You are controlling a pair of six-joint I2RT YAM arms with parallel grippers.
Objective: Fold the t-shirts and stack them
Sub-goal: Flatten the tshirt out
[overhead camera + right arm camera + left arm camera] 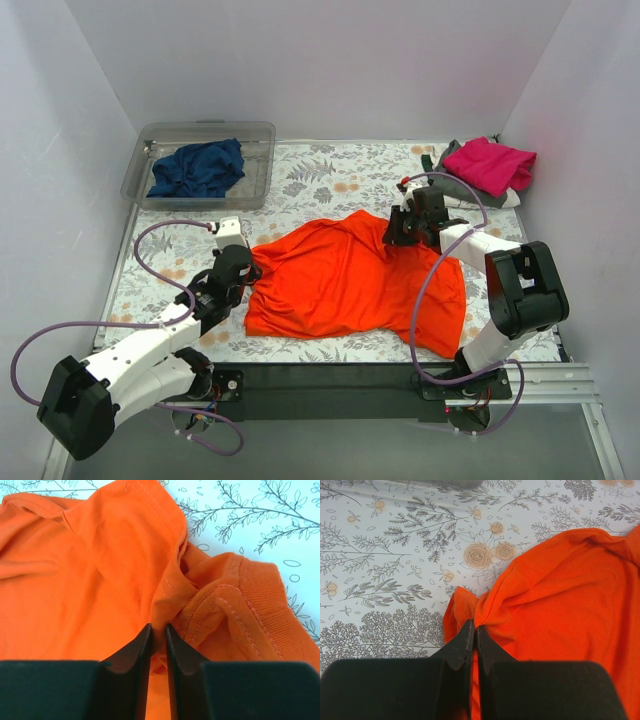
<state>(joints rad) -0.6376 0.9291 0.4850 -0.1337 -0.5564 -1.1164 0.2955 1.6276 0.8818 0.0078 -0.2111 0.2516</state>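
An orange-red t-shirt [345, 280] lies crumpled on the floral table cover in the middle. My left gripper [250, 263] is shut on the shirt's left edge [470, 607], with cloth pinched between the jaws. At the shirt's upper right, my right gripper [397, 232] is shut on a fold of orange cloth [165, 605] next to the ribbed collar [260, 610]. A navy blue t-shirt [198, 168] lies bunched in the tub. A magenta-pink t-shirt [490, 163] rests on a grey one [450, 190] at the back right.
A clear plastic tub [262, 140] stands at the back left. White walls close in the table on three sides. The floral table cover [395, 555] shows to the left of the orange shirt. Purple cables loop from both arms.
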